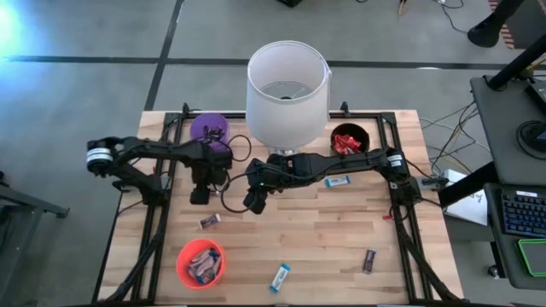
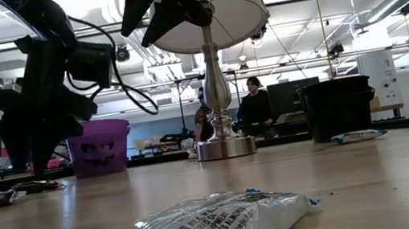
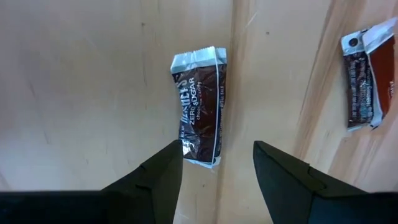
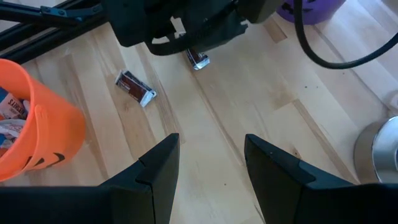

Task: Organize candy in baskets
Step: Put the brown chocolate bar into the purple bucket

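Note:
My left gripper [image 3: 217,168] points down, open, just above a dark brown candy [image 3: 200,115] lying flat on the wooden table; the wrapper's near end sits between the fingertips, closer to one of them. A second dark candy [image 3: 370,74] lies beside it. In the high view the left gripper [image 1: 200,194] stands below the purple basket [image 1: 209,130]. My right gripper [image 1: 253,200] hangs open above the table's middle, holding nothing. The orange basket [image 1: 200,263] holds several candies, and the black basket [image 1: 350,139] holds red ones.
A white lamp [image 1: 287,85] on a metal base stands at the table's far middle. Loose candies lie about: a blue-and-white one [image 1: 338,181] near the right arm, another [image 1: 280,277] at the near edge, a dark one [image 1: 368,260] at the near right. People show beyond the table.

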